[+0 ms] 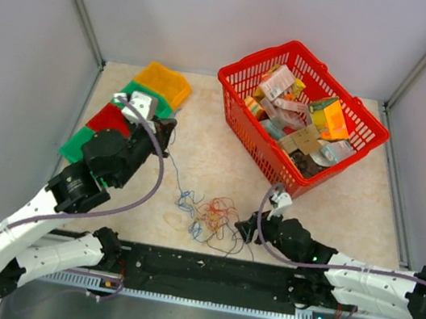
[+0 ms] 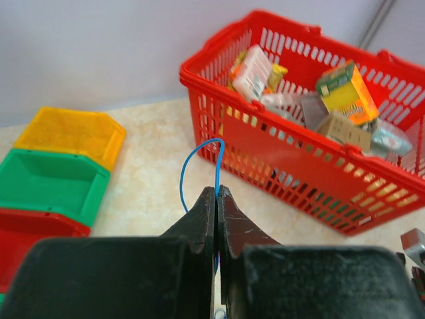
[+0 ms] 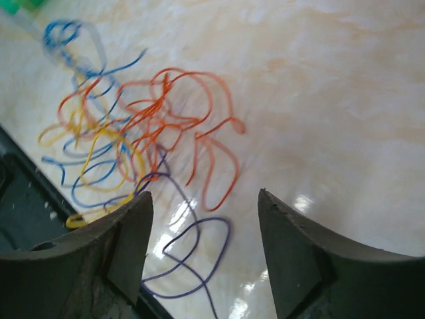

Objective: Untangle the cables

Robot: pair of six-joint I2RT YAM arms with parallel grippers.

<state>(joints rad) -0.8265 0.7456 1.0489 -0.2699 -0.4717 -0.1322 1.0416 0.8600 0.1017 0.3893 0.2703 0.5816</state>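
Note:
The cables lie in a loose tangle point(image 1: 208, 214) on the table near its front edge, between the two grippers. My left gripper point(image 1: 168, 142) is raised to the left of the tangle. Its jaws are shut point(image 2: 217, 193) on a thin blue cable point(image 2: 199, 147) that loops above the tips and trails down to the tangle point(image 1: 180, 183). My right gripper point(image 1: 246, 229) is open and low at the right edge of the tangle. In the right wrist view point(image 3: 204, 194) a purple loop point(image 3: 228, 233) lies between the fingers, with orange point(image 3: 237, 171), yellow point(image 3: 126, 143) and blue point(image 3: 93, 183) strands beyond.
A red basket point(image 1: 249, 67) full of packets stands at the back right, close to the right arm. Yellow point(image 1: 163, 83), green point(image 1: 74, 146) and red point(image 1: 108, 119) bins line the left side under the left arm. A black rail point(image 1: 211, 270) runs along the near edge.

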